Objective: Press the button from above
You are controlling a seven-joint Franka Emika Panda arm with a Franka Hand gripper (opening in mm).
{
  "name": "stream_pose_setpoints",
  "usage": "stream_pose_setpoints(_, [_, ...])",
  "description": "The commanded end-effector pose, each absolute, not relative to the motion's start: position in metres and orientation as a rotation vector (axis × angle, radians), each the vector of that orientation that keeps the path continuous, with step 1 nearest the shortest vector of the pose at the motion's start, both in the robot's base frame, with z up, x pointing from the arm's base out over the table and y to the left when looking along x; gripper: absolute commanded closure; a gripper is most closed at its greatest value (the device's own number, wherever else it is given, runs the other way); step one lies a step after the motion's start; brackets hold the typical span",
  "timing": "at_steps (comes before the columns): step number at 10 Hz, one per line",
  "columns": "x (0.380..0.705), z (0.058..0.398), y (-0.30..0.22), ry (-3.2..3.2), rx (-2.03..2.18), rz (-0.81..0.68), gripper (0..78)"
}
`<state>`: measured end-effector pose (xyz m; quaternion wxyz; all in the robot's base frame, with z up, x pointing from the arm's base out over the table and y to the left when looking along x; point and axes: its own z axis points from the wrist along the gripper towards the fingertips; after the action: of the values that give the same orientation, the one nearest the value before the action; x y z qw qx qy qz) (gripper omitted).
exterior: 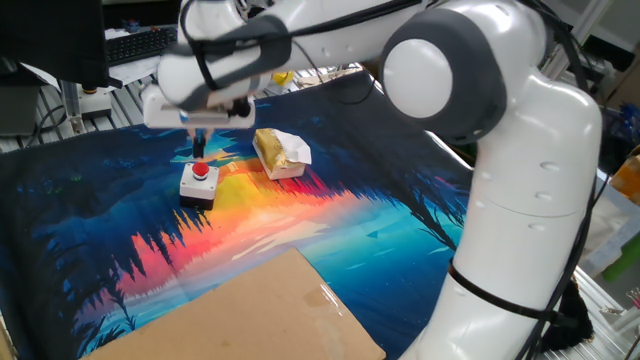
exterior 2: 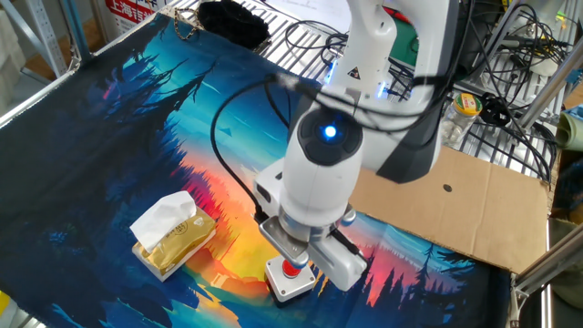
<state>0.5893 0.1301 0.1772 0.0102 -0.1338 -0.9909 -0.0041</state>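
Note:
The button [exterior: 201, 171] is a small red cap on a low square silver-grey base, standing on the colourful mat left of centre. It also shows in the other fixed view [exterior 2: 292, 269], near the mat's front edge. My gripper [exterior: 197, 151] hangs straight above the red cap with a small gap of air between its tips and the cap. Its dark fingers [exterior: 197, 144] point down and lie pressed together as one narrow tip, holding nothing. In the other fixed view the white wrist [exterior 2: 314, 187] covers most of the gripper.
A yellow block with white paper [exterior: 279, 152] lies just right of the button, and shows in the other fixed view [exterior 2: 173, 233] too. A brown cardboard sheet [exterior: 250, 310] lies at the mat's near edge. Cables and clutter ring the table [exterior 2: 510, 55].

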Motion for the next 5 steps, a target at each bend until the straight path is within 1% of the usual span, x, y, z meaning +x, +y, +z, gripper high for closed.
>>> stream_pose_setpoints(1, [0.5999,0.2354,0.1335,-3.025,-0.449,-0.094,77.6])
stream_pose_setpoints(2, [0.6005,0.2361,0.1334,-3.029,-0.444,-0.162,77.6])
stream_pose_setpoints(5, [0.5995,0.2369,0.1342,-3.042,-0.423,-0.163,77.6])
